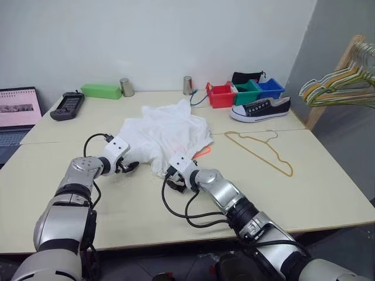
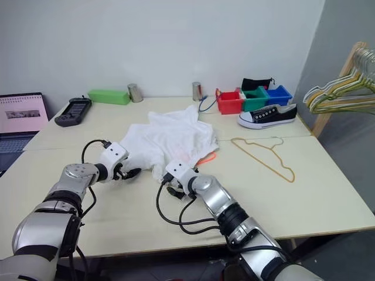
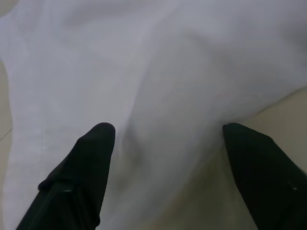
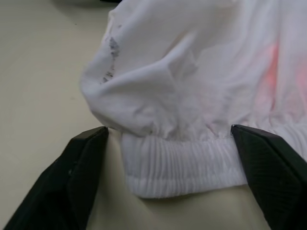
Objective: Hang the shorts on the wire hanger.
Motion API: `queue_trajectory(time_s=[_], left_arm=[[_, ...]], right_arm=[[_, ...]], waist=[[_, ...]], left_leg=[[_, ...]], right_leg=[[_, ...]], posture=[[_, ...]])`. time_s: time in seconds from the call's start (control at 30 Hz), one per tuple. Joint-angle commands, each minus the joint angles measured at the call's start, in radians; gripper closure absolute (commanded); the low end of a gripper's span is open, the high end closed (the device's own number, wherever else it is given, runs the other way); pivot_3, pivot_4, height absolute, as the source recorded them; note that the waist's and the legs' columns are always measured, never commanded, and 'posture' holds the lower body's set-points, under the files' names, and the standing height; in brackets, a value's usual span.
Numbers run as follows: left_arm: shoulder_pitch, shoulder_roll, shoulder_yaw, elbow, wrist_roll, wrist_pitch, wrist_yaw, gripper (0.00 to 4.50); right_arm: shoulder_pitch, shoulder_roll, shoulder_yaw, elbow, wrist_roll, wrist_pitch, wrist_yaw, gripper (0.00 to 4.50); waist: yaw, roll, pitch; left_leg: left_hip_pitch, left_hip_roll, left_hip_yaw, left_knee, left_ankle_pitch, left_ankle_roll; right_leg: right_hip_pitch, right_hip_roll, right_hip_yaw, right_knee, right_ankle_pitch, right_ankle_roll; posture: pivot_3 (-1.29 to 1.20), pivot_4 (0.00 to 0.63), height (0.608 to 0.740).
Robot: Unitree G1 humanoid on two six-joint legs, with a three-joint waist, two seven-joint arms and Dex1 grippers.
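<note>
Hanging not begun: the shorts (image 1: 167,133) lie crumpled mid-table, the wire hanger (image 1: 261,150) flat and apart on their right, while the left gripper (image 3: 165,139) and right gripper (image 4: 168,143) straddle the cloth's near edge, jaws wide, nothing gripped yet.

the shorts (image 1: 167,132) lie mid-worktop (image 1: 328,193), with the wire hanger (image 1: 261,151) flat to their right, apart. behind the hanger sits a shoe (image 1: 260,109), bins (image 1: 244,92) behind it. a laptop (image 1: 17,114) stands far left.
</note>
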Motion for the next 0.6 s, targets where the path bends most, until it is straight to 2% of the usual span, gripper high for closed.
queue_trajectory(time_s=[0.03,0.27,0.47,0.6], left_arm=[[-0.031,0.004,0.006,-0.002,0.005,0.006,-0.004,1.64],[-0.045,0.004,0.015,-0.004,0.0,0.006,0.019,3.03],[-0.038,0.014,0.021,-0.019,-0.011,-0.012,-0.005,4.4],[0.0,0.029,0.012,-0.059,-0.017,-0.041,-0.084,4.47]], right_arm=[[-0.061,0.051,-0.032,0.055,-0.005,-0.058,-0.036,1.29],[-0.077,0.026,-0.05,0.082,-0.004,-0.097,-0.029,2.81],[-0.05,-0.062,-0.029,0.022,-0.035,-0.118,0.037,4.25],[-0.025,-0.163,-0.013,-0.072,-0.062,-0.148,0.111,4.29]], waist=[[0.0,0.0,-0.001],[0.0,0.0,-0.001],[-0.001,0.0,-0.001],[0.0,0.0,-0.001]], left_leg=[[0.0,0.0,0.0,0.0,0.0,0.0],[0.0,0.0,-0.001,0.0,0.0,0.0],[0.0,0.0,-0.001,0.0,0.0,0.0],[0.0,0.0,-0.001,0.0,0.0,0.0]], right_leg=[[0.0,0.0,0.0,0.0,0.0,0.0],[0.0,0.0,-0.001,0.0,0.0,0.0],[0.0,0.0,-0.001,0.0,0.0,0.0],[0.0,0.0,-0.001,0.0,0.0,0.0]], posture=[[-0.2,0.015,0.74],[-0.2,0.013,0.74],[-0.2,0.01,0.74],[-0.21,0.009,0.74]])
